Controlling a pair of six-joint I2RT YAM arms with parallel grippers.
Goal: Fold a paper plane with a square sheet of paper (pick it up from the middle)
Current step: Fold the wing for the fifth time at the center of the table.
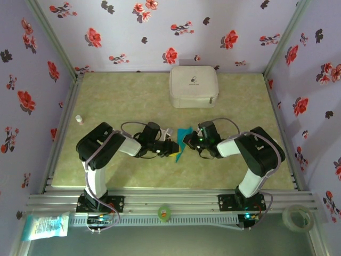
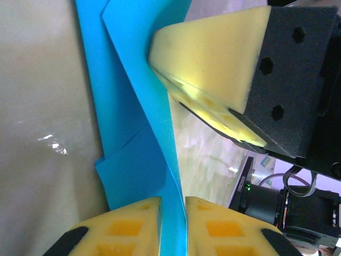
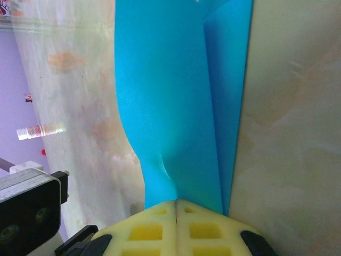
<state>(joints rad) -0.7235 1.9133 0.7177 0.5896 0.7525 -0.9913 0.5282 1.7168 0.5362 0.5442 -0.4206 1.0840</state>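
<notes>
Yellow foam pads of the left tool (image 2: pixel 173 208) sit closest, parted by a narrow gap. The sheet of paper (image 2: pixel 133 133) runs through that gap, and the pads aren't visibly pressing it, so it's loose at best. Right tool (image 3: pixel 176 205) faces it almost tip to tip: pads pressed together, pinching the blue sheet at its near edge, with a small pucker just ahead of the tips. Sheet is folded over in layers, long and narrow, stretching away ahead of both tools. Cannot tell if it rests on the worktop (image 1: pixel 128 96) or hangs just clear.

Risks, my read:
- Only the right tool has a real grip, and on an edge, so the sheet may sag, swing or spring open at the fold.
- The pucker could set as a stray crease.
- If the left tool closes off-line, it flattens the layers crooked.
- A pull apart with both clamped could tear the thin paper.
- The tools are so near each other that a small sideways move could knock pad on pad.

Edges and room: folded edge runs straight away from the right tool's tips, and a loose corner sticks out beside the left tool's pads. Bare worktop lies behind and to both sides of the tools. Beyond them the white case (image 1: pixel 194 86) is well apart, and the small bottle (image 1: pixel 79 119) is well apart out past the left arm.
</notes>
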